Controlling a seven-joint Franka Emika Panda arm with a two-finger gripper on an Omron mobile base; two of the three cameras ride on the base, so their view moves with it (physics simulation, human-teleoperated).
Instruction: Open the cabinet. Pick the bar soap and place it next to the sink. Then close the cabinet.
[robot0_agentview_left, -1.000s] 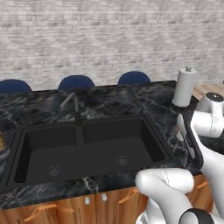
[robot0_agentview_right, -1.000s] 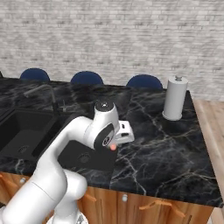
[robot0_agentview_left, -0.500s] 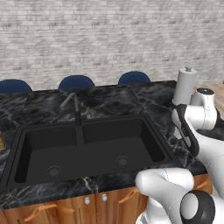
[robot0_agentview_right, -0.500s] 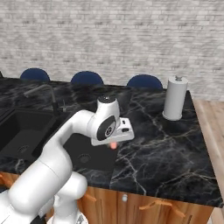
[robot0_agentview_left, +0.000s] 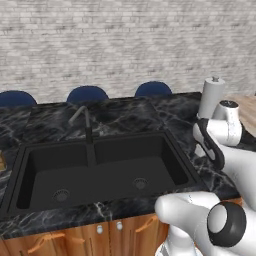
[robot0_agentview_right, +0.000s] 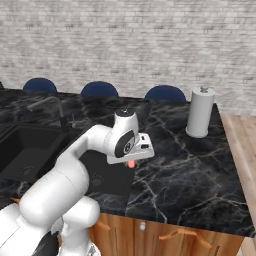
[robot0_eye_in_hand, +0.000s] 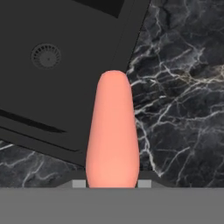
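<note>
Hand view is showing the gripper (robot0_eye_in_hand: 112, 183) pinching the bar soap (robot0_eye_in_hand: 113, 135) between its jaws, the pink bar hanging over the line where the sink (robot0_eye_in_hand: 57, 65) meets the black marble counter (robot0_eye_in_hand: 183, 100). Its far end is lying over the basin's rim, the near part over stone.

Compared with a second ago, the arm is swinging higher and further right in the right base view: the soap (robot0_agentview_right: 131, 163) was only a little lower, at nearly the same spot, and now it is sitting higher under the hand, beside the basin's right edge. Judging by that, the carry is nearing its end and the set-down beside the sink (robot0_agentview_right: 30, 150) is coming next; the cabinet is still waiting to be closed.

Hard to read: finger tips are almost fully cut off at the bottom of the hand view, only small grey bits flanking the bar. How high the soap is above the counter I cannot tell. In the left base view the arm's own links are covering the hand near the paper towel roll (robot0_agentview_left: 210, 97). Faucet (robot0_agentview_left: 86, 122) is blurry.
</note>
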